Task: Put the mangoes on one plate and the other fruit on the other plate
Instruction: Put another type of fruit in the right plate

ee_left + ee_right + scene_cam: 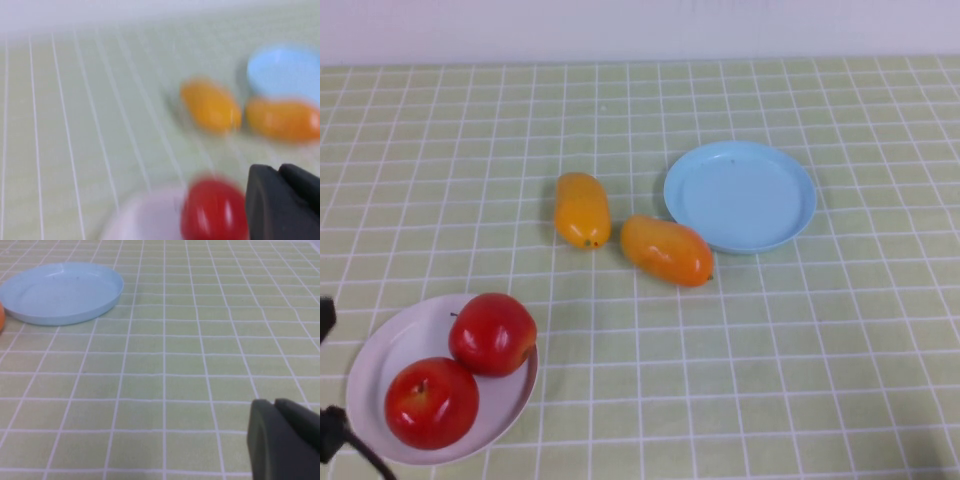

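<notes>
Currently — sorting half done, judging from how things lie.
White plate (380,345): near left of the table, both red apples on it — one (493,333) toward the right rim, the other (431,402) nearer, the two touching; apple share of the task apparently settled.
Blue plate (741,195): far right of centre, bare; presumably kept free for the mangoes.
Yellower mango (582,209): on the cloth left of the blue plate, well apart from it, long axis running near to far.
Deeper orange mango (666,249): just beside the blue plate's near-left rim, lying aslant; tip close to the yellower one, touching or not hard to say.
Left gripper (282,200): at the near left edge by the white plate, only dark bits showing in the high view; nothing visibly held, claw fully shut.
Right gripper (285,437): off the near right side, out of the high view, low over bare checked cloth (165,370) with the blue plate ahead; nothing seen in it, likewise fully shut.
Likely next: either mango onto the blue plate — orange one the shorter carry, probably suiting the right arm.
</notes>
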`<state>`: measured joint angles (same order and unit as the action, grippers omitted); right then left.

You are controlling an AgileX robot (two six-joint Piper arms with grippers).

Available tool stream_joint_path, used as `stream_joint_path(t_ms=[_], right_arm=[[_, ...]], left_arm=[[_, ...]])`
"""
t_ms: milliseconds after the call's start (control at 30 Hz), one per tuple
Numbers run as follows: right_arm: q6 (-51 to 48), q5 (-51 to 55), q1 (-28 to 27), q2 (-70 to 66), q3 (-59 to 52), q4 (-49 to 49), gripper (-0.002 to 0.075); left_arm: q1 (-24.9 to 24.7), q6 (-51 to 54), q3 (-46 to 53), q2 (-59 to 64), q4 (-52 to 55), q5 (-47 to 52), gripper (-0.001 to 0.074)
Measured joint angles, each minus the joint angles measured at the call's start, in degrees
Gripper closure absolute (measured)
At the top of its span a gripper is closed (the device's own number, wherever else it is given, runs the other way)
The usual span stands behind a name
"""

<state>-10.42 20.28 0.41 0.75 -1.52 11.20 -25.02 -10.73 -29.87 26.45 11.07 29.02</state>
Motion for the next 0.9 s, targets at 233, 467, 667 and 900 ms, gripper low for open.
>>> stream_joint_path(t_ms=[233, 467, 667, 900], right_arm=[[0.0, 0.0, 0.0, 0.0, 0.0, 0.0, 0.0743], [0.0, 0.0, 0.0, 0.0, 0.0, 0.0, 0.0743], [0.0, -0.1, 0.0, 0.0, 0.0, 0.0, 0.0743], [0.0, -0.1, 0.0, 0.0, 0.0, 0.0, 0.0743]], left_arm=[[3.9, 13.3, 11.7, -10.8, -6.2, -23.4, 0.0731], [16.2, 16.8, 22.0, -24.2, -9.9, -27.5, 0.0731], [23.5, 16.6, 28.6, -27.0, -10.6, -27.3, 0.0731], [23.8, 14.6, 31.2, -27.1, -10.4, -22.1, 0.0731]])
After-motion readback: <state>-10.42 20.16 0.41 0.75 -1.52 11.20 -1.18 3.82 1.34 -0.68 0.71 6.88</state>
